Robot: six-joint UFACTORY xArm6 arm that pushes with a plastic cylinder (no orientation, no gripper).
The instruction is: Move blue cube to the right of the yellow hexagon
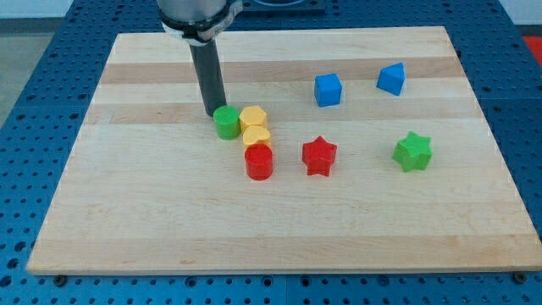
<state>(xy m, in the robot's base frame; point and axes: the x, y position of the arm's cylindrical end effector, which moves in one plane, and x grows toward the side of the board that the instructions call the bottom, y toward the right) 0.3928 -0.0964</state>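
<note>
My tip [211, 114] is resting bare (it has no jaws, so it is gripping nothing) against the upper-left of the small green plastic cylinder [226, 123], which is touching the yellow plastic hexagon [253, 117]. The blue plastic cube [328, 90] is sitting well apart, toward the view's upper right, seemingly untouched. Judging by this, the approach is pending: my tip needs circling behind the cube to nudge it leftward and down beside the hexagon.
</note>
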